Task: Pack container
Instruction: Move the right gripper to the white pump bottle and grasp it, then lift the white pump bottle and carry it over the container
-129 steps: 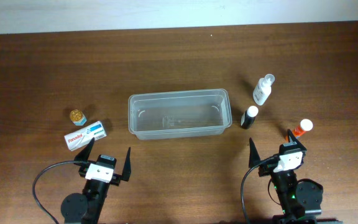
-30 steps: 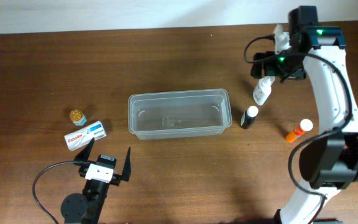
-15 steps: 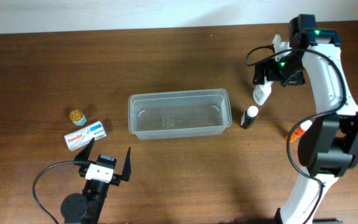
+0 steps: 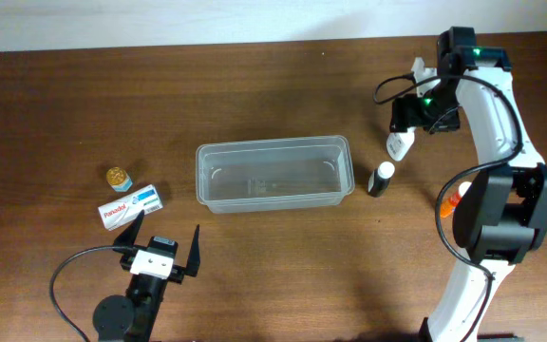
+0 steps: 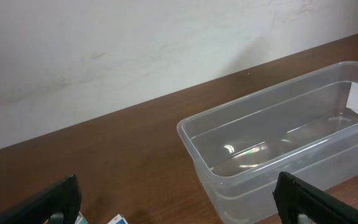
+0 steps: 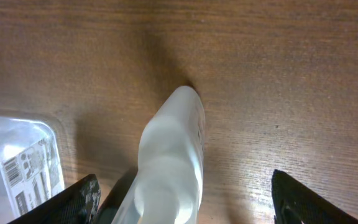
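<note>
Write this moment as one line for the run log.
right tool: open, astride white bottle | left tool: open, holding nothing | container: empty

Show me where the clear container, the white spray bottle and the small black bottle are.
clear container point(image 4: 273, 179), overhead view, bare floor.
white spray bottle point(image 6: 169, 155), right wrist view, middle of its body.
small black bottle point(image 4: 379, 183), overhead view, dark body below the white cap.

Likely a robotics lab. A bare wooden table point(image 4: 84, 85) meets a plain white wall point(image 5: 104, 50). A cabled robot arm point(image 4: 503, 114) reaches over it.
</note>
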Controlling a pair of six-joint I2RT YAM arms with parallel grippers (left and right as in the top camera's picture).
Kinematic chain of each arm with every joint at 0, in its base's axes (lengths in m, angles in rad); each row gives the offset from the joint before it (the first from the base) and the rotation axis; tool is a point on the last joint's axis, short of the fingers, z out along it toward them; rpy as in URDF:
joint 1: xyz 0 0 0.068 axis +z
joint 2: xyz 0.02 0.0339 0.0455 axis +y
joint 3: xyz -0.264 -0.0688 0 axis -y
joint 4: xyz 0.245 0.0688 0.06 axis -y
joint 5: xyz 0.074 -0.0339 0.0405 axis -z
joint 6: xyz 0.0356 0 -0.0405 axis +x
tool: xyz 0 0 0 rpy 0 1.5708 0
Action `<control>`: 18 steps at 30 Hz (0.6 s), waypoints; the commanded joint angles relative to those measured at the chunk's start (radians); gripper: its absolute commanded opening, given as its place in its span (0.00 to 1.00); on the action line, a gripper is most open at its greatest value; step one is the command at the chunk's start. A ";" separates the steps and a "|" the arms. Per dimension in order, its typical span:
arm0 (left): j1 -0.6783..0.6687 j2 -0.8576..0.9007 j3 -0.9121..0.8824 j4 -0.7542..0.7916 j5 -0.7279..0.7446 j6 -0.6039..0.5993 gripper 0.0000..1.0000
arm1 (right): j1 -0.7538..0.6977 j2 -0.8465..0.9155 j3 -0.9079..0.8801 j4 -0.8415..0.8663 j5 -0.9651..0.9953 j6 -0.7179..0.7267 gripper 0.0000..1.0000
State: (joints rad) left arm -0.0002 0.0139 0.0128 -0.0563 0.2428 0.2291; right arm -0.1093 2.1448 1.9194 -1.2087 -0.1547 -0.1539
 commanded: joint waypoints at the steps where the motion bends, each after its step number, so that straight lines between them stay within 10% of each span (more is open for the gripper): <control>1: 0.003 -0.007 -0.003 -0.005 -0.003 0.011 0.99 | 0.013 0.007 -0.039 0.020 0.009 -0.014 0.77; 18: 0.003 -0.007 -0.003 -0.005 -0.003 0.011 0.99 | 0.045 0.007 -0.079 0.066 0.055 0.018 0.44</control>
State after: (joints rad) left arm -0.0002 0.0139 0.0128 -0.0563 0.2428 0.2291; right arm -0.0738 2.1452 1.8484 -1.1492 -0.1513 -0.1627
